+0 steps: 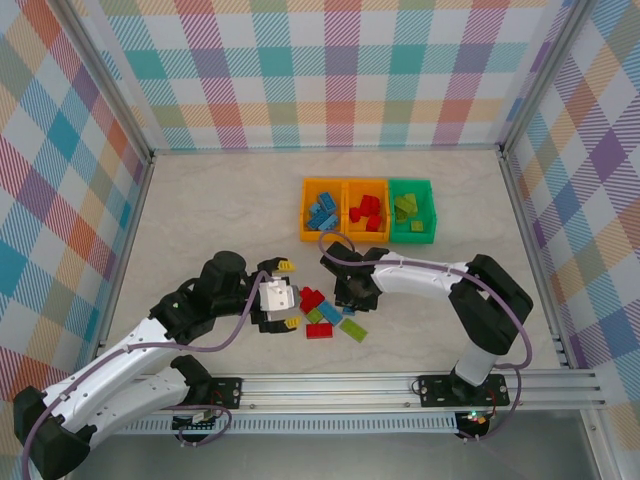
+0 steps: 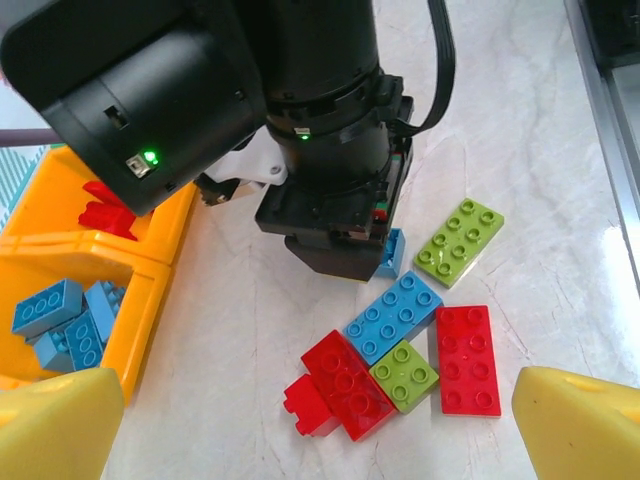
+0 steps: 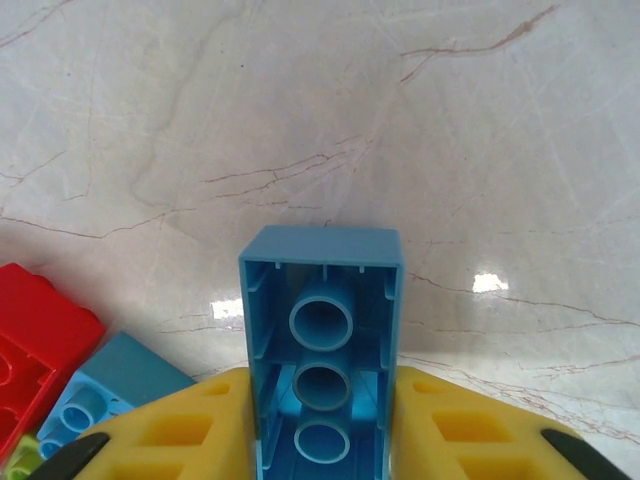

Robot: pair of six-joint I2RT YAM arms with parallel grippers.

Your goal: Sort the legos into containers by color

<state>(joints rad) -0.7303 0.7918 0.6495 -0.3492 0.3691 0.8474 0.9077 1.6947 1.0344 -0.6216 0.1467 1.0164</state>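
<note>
Three joined containers stand at the back: an orange one holding blue legos, an orange one holding red ones, and a green one holding green ones. Loose legos lie in a pile on the table: a red pair, a blue brick, a small green one, a long red one and a long green one. My right gripper is shut on a blue brick, hollow side towards the camera, just above the pile. My left gripper stands open left of the pile.
The right arm's black wrist hangs low over the pile, between my left gripper and the bins. Plaid walls close in the table on three sides. A metal rail runs along the near edge.
</note>
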